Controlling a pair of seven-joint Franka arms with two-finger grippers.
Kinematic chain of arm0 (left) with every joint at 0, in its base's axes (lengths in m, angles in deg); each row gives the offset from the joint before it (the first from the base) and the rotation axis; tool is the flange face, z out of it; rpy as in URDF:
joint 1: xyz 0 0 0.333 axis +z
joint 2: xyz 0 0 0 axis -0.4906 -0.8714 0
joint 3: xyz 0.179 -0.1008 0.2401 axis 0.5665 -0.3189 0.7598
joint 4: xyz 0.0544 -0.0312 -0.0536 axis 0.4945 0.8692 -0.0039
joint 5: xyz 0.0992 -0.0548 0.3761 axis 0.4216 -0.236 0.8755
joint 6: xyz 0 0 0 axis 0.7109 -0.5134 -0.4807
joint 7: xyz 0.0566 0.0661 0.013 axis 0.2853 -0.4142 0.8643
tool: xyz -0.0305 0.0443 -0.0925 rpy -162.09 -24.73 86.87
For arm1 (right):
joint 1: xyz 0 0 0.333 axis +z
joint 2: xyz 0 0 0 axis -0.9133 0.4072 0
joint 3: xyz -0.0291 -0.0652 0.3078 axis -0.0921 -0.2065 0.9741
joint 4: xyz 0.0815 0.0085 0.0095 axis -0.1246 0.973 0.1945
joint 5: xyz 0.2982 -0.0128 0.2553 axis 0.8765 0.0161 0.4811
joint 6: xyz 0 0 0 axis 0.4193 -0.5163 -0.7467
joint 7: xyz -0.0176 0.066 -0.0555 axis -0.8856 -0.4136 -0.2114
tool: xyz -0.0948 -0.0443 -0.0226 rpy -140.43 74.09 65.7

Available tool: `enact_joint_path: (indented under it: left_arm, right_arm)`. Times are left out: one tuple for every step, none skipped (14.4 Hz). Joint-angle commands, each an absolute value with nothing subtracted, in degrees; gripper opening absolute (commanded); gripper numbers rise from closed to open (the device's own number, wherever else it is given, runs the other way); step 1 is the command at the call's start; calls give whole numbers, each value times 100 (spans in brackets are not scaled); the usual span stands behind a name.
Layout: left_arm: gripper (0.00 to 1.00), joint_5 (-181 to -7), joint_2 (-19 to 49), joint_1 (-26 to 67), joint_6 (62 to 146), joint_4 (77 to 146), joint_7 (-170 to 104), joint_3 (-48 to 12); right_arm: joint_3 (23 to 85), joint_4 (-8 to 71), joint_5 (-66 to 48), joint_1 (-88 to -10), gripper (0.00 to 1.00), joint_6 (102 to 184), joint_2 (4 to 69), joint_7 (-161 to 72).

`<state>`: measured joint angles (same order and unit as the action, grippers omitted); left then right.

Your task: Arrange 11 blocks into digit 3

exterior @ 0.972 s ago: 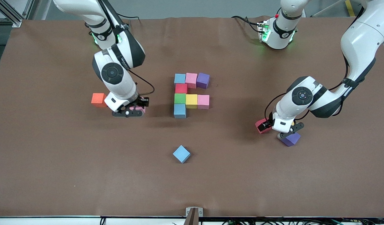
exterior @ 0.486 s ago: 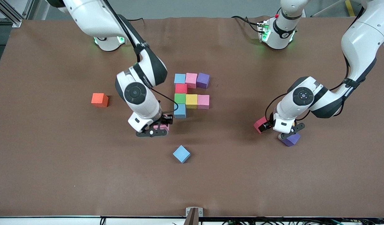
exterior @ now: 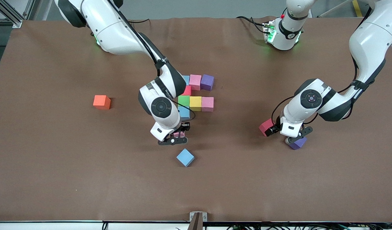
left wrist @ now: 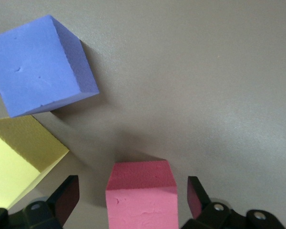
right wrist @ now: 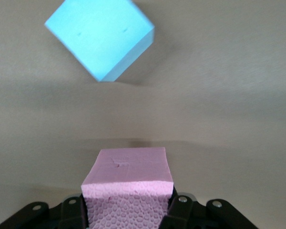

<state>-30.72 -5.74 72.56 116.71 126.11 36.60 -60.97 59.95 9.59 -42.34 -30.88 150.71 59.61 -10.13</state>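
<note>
The figure [exterior: 196, 95] sits mid-table with eight cubes touching: a top row of blue, pink and purple, a red joiner, a middle row of green, yellow and pink, and a blue joiner nearest the front camera. I read the bottom row as the only part missing. That is why my right hand [exterior: 176, 138] is clamped tight on a pink cube [right wrist: 128, 176], carrying it over the bare table [exterior: 71, 166] just at that blue joiner's free end, where the row should start. A loose blue cube [exterior: 185, 157] lies a little nearer the camera. My left hand [exterior: 296, 135] is fully spread and empty, waiting over a red cube [exterior: 265, 127], a purple cube [exterior: 297, 143] and a yellow cube [left wrist: 19, 157] at its end of the table, likely the next supply. My count: three pink, three blue, two red, two purple, two yellow, one green, plus one orange cube [exterior: 101, 102] set apart near the right arm's end
</note>
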Motion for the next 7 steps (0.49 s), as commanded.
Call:
enact_joint_path:
  left_arm:
    - [100, -3255, -577, 7113, 11700, 12565, 3783, -6110]
    - [100, -3255, -594, 7052, 11718, 12565, 3957, -6101]
    - [100, -3246, -603, 6982, 11718, 12565, 4107, -6083]
    - [100, -3246, -612, 6929, 11718, 12574, 4161, -6048]
    - [100, -3246, -612, 6911, 11718, 12600, 4161, -6022]
    - [100, -3246, -612, 6911, 11718, 12635, 4152, -5996]
    - [100, -3238, -612, 6911, 11718, 12644, 4152, -5987]
  right_arm:
    - [5968, 662, -4190, -2941, 1, 14996, 6220, -762]
    - [5968, 679, -4190, -2914, 1, 14988, 6211, -762]
    - [5968, 688, -4172, -2905, 1, 14988, 6211, -753]
    - [5968, 697, -4172, -2871, 1, 14988, 6211, -753]
    - [5968, 706, -4172, -2853, 1, 14988, 6211, -710]
    - [5968, 732, -4181, -2853, 1, 14988, 6211, -674]
    - [5968, 767, -4181, -2844, 1, 14988, 6211, -665]
